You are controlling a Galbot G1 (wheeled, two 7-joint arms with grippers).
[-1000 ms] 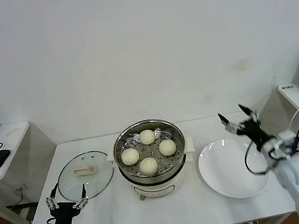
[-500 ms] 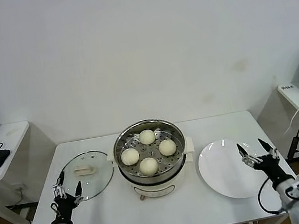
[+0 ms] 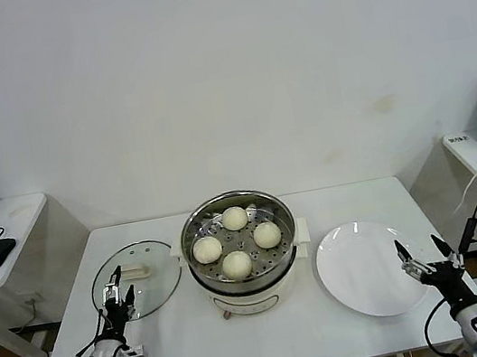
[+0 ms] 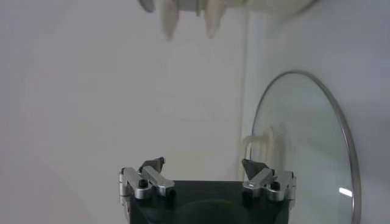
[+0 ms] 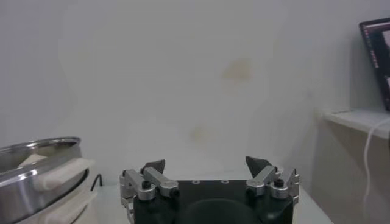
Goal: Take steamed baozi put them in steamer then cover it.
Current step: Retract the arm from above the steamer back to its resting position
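All four cream-white round baozi (image 3: 238, 241) sit in the shiny steel steamer (image 3: 239, 233); covering's next. Your left gripper (image 3: 116, 286), jaws open, hovers at the clear glass lid (image 3: 136, 280) on the counter: take its handle. Right gripper (image 3: 425, 255) idle, open.

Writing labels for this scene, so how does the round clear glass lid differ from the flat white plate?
The round clear glass lid is see-through, steel-rimmed, with a cream handle; the flat white plate is opaque and bare. The lid lies on the robot's left of the steel steamer, the plate on its right. Both are round and lie flat.

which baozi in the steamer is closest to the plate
The right-hand baozi, nearest the steamer rim facing the plate; the other three sit farther left.
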